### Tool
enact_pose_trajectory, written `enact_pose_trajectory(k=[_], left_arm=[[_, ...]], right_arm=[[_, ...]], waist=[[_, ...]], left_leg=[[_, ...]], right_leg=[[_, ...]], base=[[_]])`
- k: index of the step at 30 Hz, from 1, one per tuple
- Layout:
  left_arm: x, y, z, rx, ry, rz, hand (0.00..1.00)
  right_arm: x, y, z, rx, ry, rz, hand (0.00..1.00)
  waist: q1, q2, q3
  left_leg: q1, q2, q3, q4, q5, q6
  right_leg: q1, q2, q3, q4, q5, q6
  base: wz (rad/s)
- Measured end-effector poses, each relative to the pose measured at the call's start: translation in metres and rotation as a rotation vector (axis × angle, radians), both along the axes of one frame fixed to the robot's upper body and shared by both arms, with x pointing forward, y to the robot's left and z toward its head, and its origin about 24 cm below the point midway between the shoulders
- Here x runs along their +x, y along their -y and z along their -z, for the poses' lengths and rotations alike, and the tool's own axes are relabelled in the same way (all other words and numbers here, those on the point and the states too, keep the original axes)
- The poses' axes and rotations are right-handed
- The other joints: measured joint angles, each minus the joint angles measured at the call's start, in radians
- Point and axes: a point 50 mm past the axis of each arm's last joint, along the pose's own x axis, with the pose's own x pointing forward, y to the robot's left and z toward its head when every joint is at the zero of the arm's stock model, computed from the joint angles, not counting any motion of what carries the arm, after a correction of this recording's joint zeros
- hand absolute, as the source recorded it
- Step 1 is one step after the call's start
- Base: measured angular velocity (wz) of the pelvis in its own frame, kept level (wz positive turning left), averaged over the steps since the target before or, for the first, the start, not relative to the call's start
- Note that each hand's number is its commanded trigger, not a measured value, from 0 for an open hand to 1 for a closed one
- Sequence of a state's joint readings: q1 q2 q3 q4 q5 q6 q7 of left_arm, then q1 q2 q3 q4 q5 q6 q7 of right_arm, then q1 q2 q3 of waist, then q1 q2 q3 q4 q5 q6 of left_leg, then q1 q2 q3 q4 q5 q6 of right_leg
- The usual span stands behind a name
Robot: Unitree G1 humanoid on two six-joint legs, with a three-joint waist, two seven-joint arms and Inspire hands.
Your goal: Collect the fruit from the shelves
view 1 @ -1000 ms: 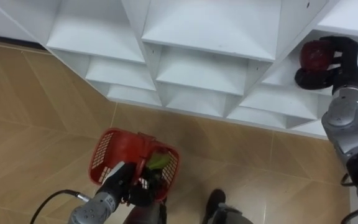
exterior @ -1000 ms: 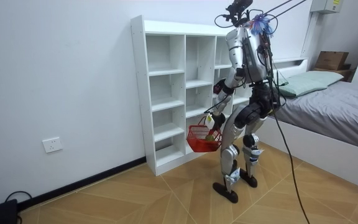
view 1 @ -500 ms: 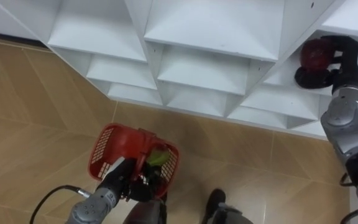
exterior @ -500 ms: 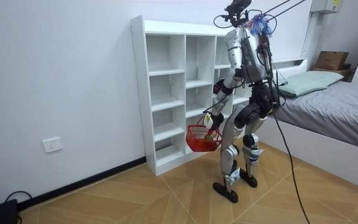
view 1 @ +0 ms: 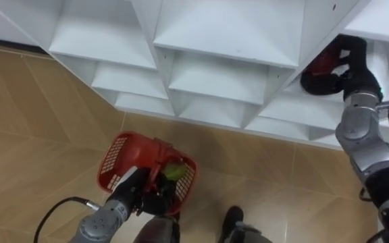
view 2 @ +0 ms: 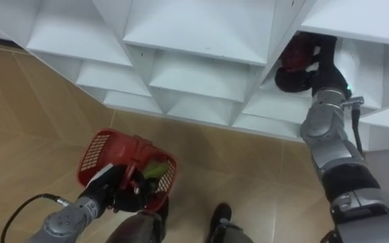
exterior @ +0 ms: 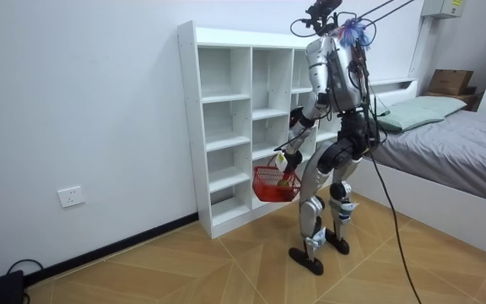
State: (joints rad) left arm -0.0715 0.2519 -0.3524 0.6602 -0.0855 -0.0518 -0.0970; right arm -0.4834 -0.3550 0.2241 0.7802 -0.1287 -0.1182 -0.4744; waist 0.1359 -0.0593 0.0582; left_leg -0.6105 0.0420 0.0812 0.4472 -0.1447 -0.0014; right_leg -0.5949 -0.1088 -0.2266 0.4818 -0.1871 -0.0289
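Right hand point(view 1: 350, 61) sits inside a right-side compartment of the closet point(view 1: 215, 64), fingers curled round a red fruit point(view 1: 321, 62). The fruit is partly hidden by the compartment's side, and I cannot tell whether it is lifted or resting on the shelf board. Left hand point(view 1: 135, 191) is low at the robot's left, closed on the handle of a red basket point(view 1: 117, 162) with a green fruit point(view 1: 175, 171) already inside. The basket hangs over the wood floor point(view 1: 39, 115), well apart from the right hand and far below it. In the room view the robot stands close against the closet.

Likely risks:
- The fruit or knuckles could clip the compartment's side on the way out, since the opening looks tight around the hand.
- The grip looks partial, so a knock could pop the fruit loose and send it rolling.
- The carry down and across to the basket is long, so the drop could miss the rim.
- The basket hangs tilted, so a hard landing could swing it and spill the green fruit.
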Motion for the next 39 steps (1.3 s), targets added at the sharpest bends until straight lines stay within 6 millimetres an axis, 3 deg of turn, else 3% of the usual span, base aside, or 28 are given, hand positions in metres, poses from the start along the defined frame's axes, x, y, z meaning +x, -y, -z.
enact_pose_trajectory(k=[3,5,7,9,13,20,25,39], left_arm=[[0.001,-0.004,-0.001,0.003,0.009,-0.025,1.00],[0.001,-0.003,-0.001,0.001,0.012,-0.022,1.00],[0.001,0.000,-0.001,-0.007,0.011,-0.017,1.00],[0.001,0.001,-0.001,-0.014,0.015,-0.018,1.00],[0.004,0.005,-0.007,-0.031,0.051,-0.012,1.00],[0.003,0.021,-0.011,-0.092,0.090,-0.001,1.00],[-0.012,0.023,-0.005,-0.116,0.076,-0.008,1.00],[-0.021,0.040,0.000,-0.192,0.038,0.008,1.00]], right_arm=[[-0.011,-0.004,0.013,0.028,-0.015,-0.023,1.00],[-0.015,-0.005,0.019,0.038,-0.036,-0.031,1.00],[-0.024,-0.011,0.031,0.050,-0.067,-0.047,1.00],[-0.036,-0.012,0.042,0.060,-0.099,-0.072,1.00],[-0.051,-0.027,0.056,0.092,-0.141,-0.155,1.00],[-0.080,-0.046,0.084,0.172,-0.276,-0.239,1.00],[-0.104,-0.063,0.102,0.232,-0.361,-0.305,1.00],[-0.113,-0.078,0.107,0.278,-0.420,-0.400,1.00]], waist=[[-0.008,0.006,-0.0010],[-0.009,0.020,-0.0038],[-0.020,0.044,-0.0187],[-0.025,0.055,-0.0286],[-0.050,0.068,-0.0373],[-0.052,0.067,-0.0379],[-0.075,0.071,-0.0403],[-0.083,0.071,-0.0413]], left_leg=[[0.014,0.001,0.000,-0.011,0.000,0.000],[0.029,0.008,-0.001,-0.018,0.000,0.000],[0.048,0.014,0.000,-0.028,0.000,0.000],[0.067,0.014,0.005,-0.042,0.001,-0.001],[0.104,0.016,0.025,-0.066,0.002,-0.003],[0.131,0.017,0.033,-0.079,0.003,-0.004],[0.145,0.019,0.032,-0.091,0.004,-0.005],[0.169,0.017,0.040,-0.104,0.004,-0.005]], right_leg=[[0.014,0.000,-0.005,-0.008,0.004,0.000],[0.040,0.009,-0.009,-0.037,0.019,0.002],[0.069,0.026,0.000,-0.073,0.032,0.007],[0.087,0.027,0.002,-0.086,0.038,0.007],[0.108,0.027,0.012,-0.093,0.040,0.006],[0.126,0.037,0.036,-0.106,0.041,0.007],[0.150,0.042,0.032,-0.138,0.052,0.011],[0.163,0.043,0.035,-0.138,0.054,0.012]], base=[[0.00],[-0.02],[-0.05],[-0.11],[-0.13],[-0.06],[0.00],[-0.01]])
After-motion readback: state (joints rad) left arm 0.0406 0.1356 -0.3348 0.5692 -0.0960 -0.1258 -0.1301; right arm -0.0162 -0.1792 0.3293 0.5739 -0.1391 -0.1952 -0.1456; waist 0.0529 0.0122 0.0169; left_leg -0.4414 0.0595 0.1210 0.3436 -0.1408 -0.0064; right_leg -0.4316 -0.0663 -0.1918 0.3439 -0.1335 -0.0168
